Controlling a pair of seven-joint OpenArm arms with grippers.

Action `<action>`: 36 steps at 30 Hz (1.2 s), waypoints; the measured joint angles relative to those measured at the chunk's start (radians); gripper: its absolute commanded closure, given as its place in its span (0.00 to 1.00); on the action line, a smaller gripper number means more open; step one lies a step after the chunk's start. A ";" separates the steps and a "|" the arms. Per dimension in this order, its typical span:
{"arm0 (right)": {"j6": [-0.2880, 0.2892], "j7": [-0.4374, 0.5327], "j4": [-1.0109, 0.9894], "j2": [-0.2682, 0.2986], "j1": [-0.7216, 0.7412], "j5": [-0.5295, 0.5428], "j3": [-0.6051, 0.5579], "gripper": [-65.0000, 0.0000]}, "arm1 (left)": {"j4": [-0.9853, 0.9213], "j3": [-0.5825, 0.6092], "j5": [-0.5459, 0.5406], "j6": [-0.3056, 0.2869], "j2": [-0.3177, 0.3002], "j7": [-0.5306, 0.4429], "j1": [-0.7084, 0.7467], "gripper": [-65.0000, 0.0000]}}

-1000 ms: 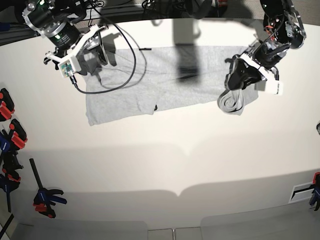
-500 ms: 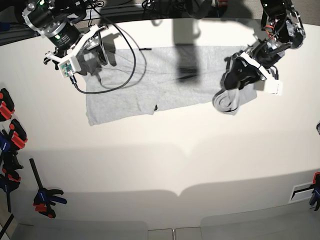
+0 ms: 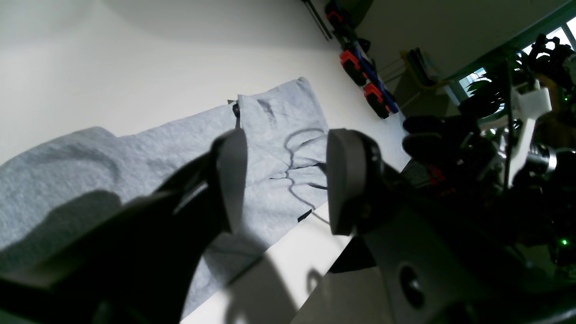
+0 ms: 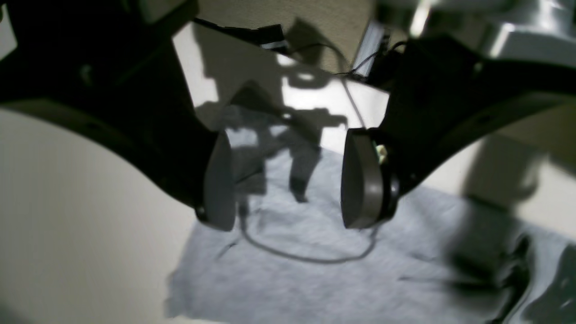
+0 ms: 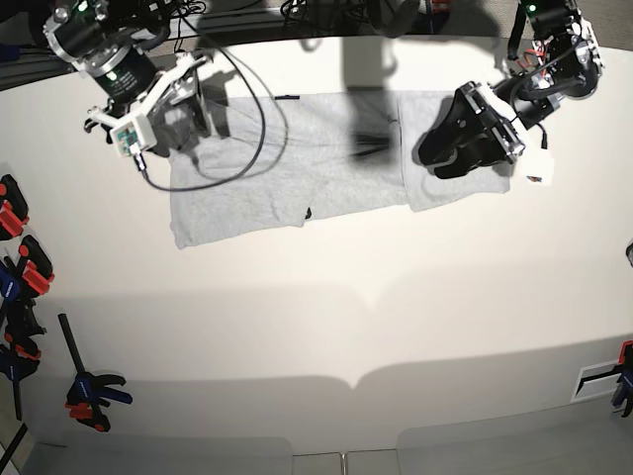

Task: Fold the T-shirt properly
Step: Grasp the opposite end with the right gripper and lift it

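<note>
Both claws gape empty over the T-shirt (image 5: 297, 168): left claw (image 3: 283, 180) above one end, right claw (image 4: 288, 180) above the other.

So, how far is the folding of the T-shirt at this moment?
Done: the T-shirt lies flat as a long band, with one end flap already laid over it on the left arm's side. In hand: nothing; the left hand is open above the cloth with nothing between its pads, and the right hand is open above the other end. Left: folding the band into a compact packet.
</note>
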 measured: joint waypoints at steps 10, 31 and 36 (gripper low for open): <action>-0.130 -0.014 -0.194 -0.001 0.216 -0.204 0.002 0.45 | 0.000 0.000 0.000 0.000 -0.001 0.001 0.000 0.59; -0.057 -0.171 -0.650 0.122 0.396 0.198 0.085 0.45 | 0.000 0.000 0.037 0.000 -0.017 -0.003 -0.002 0.59; -0.057 -0.139 -0.691 0.122 0.396 0.200 0.085 0.45 | 0.000 0.000 0.037 0.000 -0.017 -0.003 -0.002 0.59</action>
